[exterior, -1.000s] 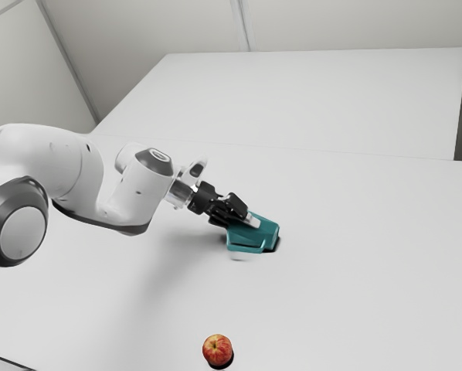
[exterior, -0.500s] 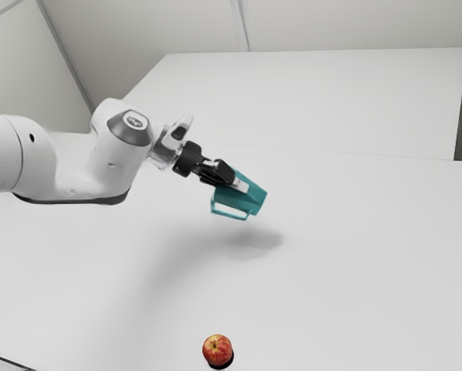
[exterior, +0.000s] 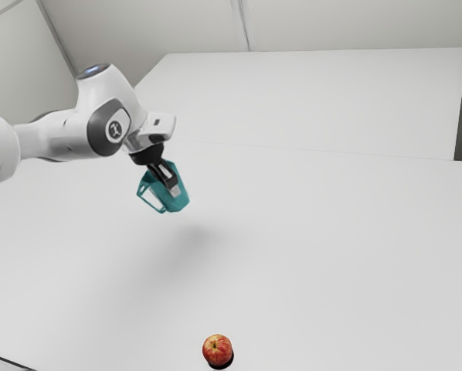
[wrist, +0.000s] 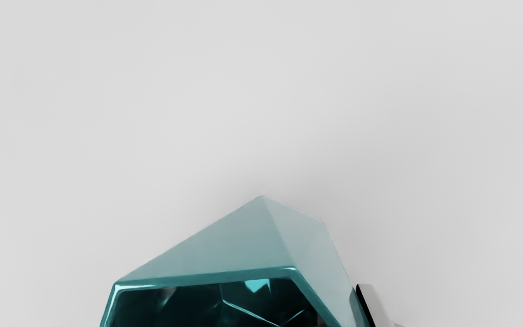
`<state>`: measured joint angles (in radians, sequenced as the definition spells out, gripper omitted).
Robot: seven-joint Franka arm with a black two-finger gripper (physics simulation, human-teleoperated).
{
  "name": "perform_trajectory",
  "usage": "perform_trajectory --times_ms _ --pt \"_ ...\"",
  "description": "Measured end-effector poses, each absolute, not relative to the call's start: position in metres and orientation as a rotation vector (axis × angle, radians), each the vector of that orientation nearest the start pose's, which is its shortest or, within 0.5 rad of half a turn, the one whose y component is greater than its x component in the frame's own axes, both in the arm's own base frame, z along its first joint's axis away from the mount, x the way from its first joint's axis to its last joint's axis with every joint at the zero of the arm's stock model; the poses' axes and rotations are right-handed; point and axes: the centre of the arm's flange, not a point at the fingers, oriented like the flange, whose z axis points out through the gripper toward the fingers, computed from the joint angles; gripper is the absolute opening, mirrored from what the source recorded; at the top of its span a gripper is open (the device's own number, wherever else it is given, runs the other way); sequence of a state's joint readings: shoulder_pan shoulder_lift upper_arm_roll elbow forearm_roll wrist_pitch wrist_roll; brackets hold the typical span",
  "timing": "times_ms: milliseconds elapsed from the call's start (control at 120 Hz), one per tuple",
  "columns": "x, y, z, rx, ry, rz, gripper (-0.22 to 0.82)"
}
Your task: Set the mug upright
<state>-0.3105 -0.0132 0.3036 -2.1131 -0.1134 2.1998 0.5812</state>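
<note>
Mug (exterior: pixel 168 199), tilted, is held clear of the tabletop (exterior: pixel 316 255), clamped by the claw (exterior: pixel 173 188), which is kept apart by its width, mouth facing up! Stiff, probably light, perhaps slick, it's best gripped by opposite walls, handle left free.
</note>
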Motion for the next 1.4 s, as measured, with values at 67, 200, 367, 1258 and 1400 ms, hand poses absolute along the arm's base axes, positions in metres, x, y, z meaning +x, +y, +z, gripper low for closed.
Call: perform_trajectory --times_ms 67,200,367,1258,1400 --pt "0.546 0.001 0.418 -3.075 0.790 -0.162 -0.17" --pt "0.543 0.018 0.402 -3.047 0.708 -0.125 -0.18" --pt "0.545 0.033 0.384 -3.031 0.614 -0.107 -0.18" --pt "0.565 -0.024 0.339 -2.975 0.575 -0.057 -0.17" --pt "0.565 -0.024 0.339 -2.983 0.564 -0.058 -0.08"
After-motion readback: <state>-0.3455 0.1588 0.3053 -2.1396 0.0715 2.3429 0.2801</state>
